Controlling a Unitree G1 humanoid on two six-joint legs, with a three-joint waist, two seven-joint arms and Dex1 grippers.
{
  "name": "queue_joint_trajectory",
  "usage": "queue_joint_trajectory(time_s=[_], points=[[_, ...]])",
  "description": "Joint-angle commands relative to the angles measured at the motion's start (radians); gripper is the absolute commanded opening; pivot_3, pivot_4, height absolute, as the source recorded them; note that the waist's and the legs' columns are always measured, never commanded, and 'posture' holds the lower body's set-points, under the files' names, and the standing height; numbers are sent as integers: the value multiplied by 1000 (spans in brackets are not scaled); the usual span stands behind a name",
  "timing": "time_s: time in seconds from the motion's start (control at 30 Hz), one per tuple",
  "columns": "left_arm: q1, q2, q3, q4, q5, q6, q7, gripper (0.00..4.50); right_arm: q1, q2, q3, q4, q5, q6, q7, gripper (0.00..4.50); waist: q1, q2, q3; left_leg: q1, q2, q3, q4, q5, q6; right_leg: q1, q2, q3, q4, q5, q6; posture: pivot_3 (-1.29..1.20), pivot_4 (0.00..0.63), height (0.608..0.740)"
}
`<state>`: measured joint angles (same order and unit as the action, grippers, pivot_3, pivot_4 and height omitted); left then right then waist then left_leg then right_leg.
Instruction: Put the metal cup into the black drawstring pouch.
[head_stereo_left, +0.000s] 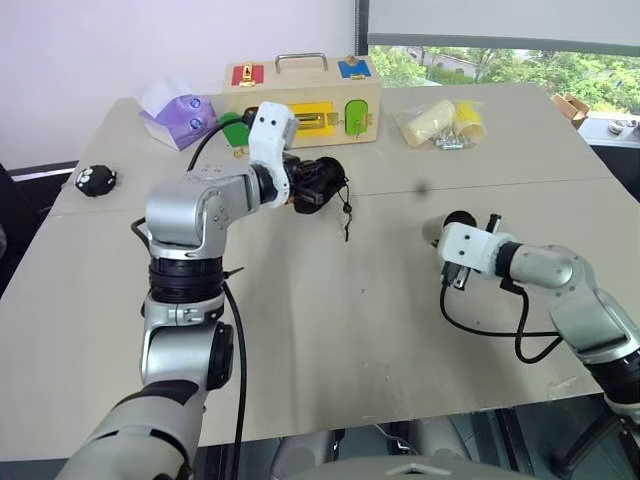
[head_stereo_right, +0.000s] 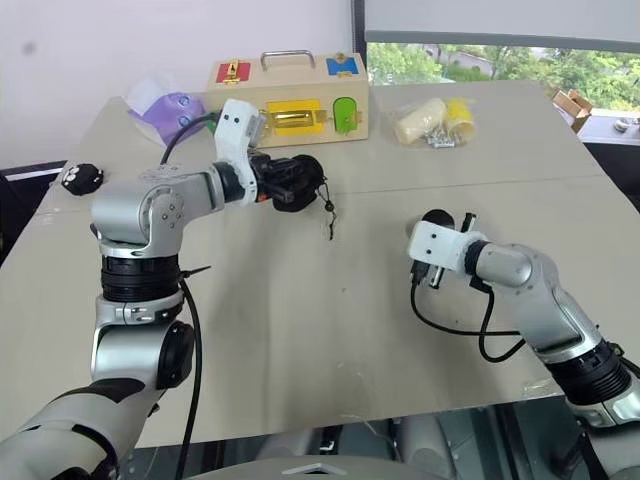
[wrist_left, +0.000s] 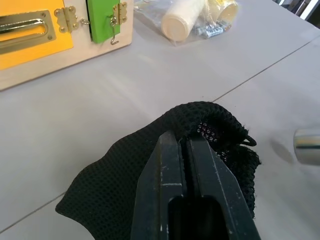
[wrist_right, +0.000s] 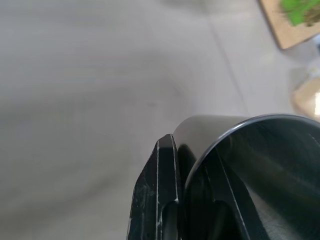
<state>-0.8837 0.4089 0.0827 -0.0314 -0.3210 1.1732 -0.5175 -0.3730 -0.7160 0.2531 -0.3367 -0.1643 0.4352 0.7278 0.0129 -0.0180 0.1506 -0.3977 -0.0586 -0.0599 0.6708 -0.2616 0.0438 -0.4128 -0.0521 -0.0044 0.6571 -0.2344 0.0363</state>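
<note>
1. We hold the black drawstring pouch (wrist_left: 165, 165) off the desk (head_stereo_left: 330, 330) in our left pincer (wrist_left: 186, 150), its fingers pressed together on the mesh fabric.
2. Our right pincer (wrist_right: 192, 165) pinches the metal cup (wrist_right: 255, 165) by its rim, one finger inside the wall and one outside.
3. Both things are gripped but well apart; what is left, we judge, is bringing the cup to the pouch's mouth and slipping it in.
</note>
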Motion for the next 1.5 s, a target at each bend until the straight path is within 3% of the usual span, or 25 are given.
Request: queue_joint_trajectory(time_s=[0.03,0.27,0.63,1.07,1.37,1.5], points=[[-34,10,-3,-19,-26,-13,-9,0,-74,94,-66,-116,68,60,-38,50,-3,0,0,0,0,0,0,0,0,0,0,0,0,0,0,0,150,740],[-14,25,-40,-18,-64,-36,-65,0,-275,354,-79,-182,171,163,-133,50,-17,0,0,0,0,-2,-1,1,-1,-1,0,-1,2,0,0,0,150,740],[-3,25,-27,-22,-105,-25,-69,0,-285,334,74,-89,130,52,-67,50,-22,0,0,0,-2,-2,-2,1,-1,-1,-1,0,1,0,0,0,150,740],[-35,-30,70,0,-205,67,-17,0,-278,318,132,-20,90,56,-49,50,-24,0,0,0,-2,-2,-2,1,-1,-1,-1,-1,1,0,0,0,150,740],[-18,-46,68,-25,-234,76,7,0,-245,563,-24,-27,252,279,-185,50,-26,-1,0,0,-2,-3,-2,1,-1,-2,-1,-1,1,0,0,0,150,740],[-12,-48,66,-31,-240,73,16,0,-241,727,-169,-10,376,423,-289,50,-25,0,0,0,-2,-3,-2,1,-1,-1,-1,0,1,0,0,0,150,740]])
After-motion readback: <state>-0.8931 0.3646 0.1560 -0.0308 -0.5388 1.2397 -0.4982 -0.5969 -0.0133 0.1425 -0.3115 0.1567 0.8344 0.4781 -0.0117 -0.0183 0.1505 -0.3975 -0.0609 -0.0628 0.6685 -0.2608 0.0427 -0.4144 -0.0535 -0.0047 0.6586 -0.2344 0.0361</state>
